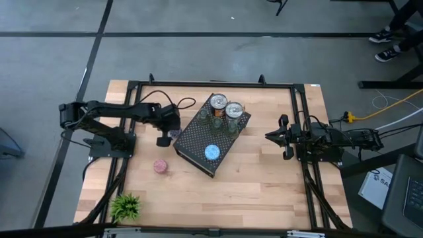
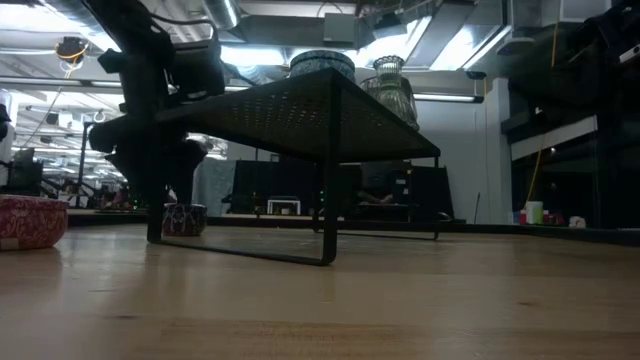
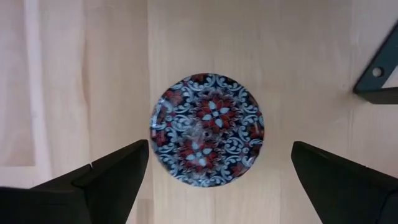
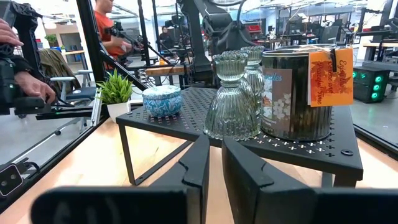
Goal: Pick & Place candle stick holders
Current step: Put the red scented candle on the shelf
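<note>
From above, the left gripper (image 1: 167, 134) covers most of the patterned round holder (image 1: 174, 135) beside the black perforated stand (image 1: 213, 135); only a sliver shows there. The glass holders (image 1: 210, 119) beside the two cans on the stand can be picked out one by one in that view. In the low view the pink holder (image 2: 28, 221) is cut by the picture's edge, and the stand's top hides the lower parts of the blue holder (image 2: 321, 64) and a glass holder (image 2: 391, 85). In the right wrist view, a second glass holder (image 4: 254, 67) is partly hidden behind the nearer one (image 4: 232, 99).
</note>
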You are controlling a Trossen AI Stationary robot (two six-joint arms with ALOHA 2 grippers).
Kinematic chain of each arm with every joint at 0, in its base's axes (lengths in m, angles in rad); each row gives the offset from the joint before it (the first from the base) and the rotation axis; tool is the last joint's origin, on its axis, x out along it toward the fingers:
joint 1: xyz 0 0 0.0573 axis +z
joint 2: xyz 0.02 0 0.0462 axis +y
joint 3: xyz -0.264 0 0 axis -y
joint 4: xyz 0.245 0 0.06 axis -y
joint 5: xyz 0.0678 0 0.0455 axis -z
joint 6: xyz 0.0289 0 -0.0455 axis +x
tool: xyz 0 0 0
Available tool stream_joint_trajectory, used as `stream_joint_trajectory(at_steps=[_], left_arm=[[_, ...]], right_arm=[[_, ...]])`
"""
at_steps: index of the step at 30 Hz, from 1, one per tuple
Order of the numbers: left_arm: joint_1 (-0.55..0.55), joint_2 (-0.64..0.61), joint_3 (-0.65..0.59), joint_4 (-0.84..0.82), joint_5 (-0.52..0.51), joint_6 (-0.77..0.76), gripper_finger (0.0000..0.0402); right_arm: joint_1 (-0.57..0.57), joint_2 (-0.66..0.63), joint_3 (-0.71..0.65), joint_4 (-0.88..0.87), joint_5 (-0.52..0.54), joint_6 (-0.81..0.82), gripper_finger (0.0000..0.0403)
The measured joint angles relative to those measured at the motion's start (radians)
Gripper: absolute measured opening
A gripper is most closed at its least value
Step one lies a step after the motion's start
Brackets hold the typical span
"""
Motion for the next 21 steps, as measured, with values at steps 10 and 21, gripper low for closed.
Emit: stream_joint_trajectory(at_steps=[10, 21], left_arm=[[0.000, 0.007, -0.008, 0.100, 0.000, 0.000, 0.0392], [0.001, 0.090, -0.009, 0.108, -0.004, 0.000, 0.0392]], right_arm=[[0.000, 0.000, 0.000, 0.000, 0.000, 0.000, 0.0048], [0.000, 0.000, 0.000, 0.000, 0.000, 0.000, 0.0048]])
